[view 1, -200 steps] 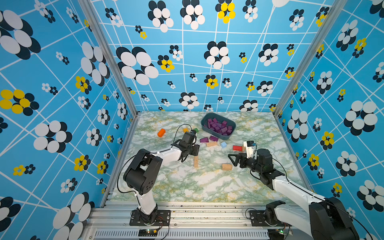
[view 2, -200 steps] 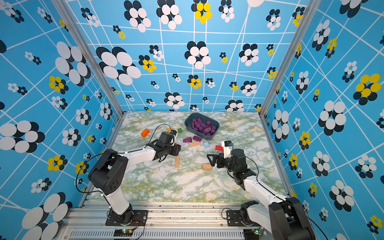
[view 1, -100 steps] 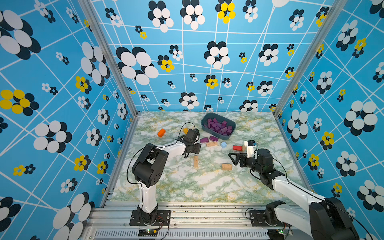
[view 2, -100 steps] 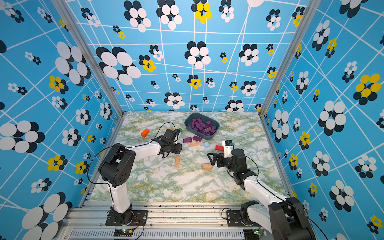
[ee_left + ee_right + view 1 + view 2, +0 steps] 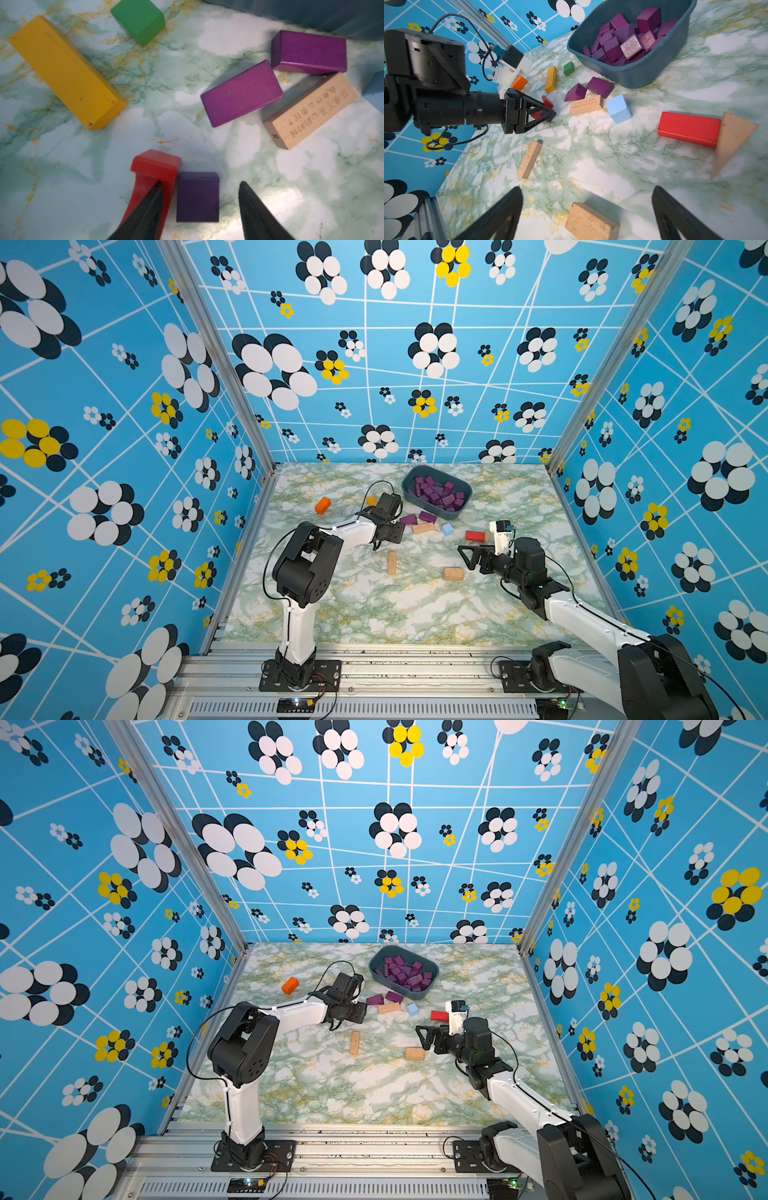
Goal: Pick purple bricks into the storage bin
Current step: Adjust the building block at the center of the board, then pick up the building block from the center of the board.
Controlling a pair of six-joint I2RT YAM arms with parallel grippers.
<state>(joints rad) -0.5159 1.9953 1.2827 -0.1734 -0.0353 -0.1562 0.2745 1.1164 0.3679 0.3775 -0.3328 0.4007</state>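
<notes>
The storage bin stands at the far middle of the table, with several purple bricks piled inside. Two purple bricks lie just in front of it. My left gripper is open, low over the table, with another dark purple brick lying between its jaws, a gap on one side. My right gripper hangs wide open above a tan block.
A red arch block touches the purple brick beside one left finger. Around lie a yellow bar, green cube, inscribed tan block, light-blue cube, red bar, tan wedge, tan bar and orange block.
The left arm's elbow has swung rightward and its gripper has shifted a little toward the bricks in front of the bin. The right arm has not moved.
</notes>
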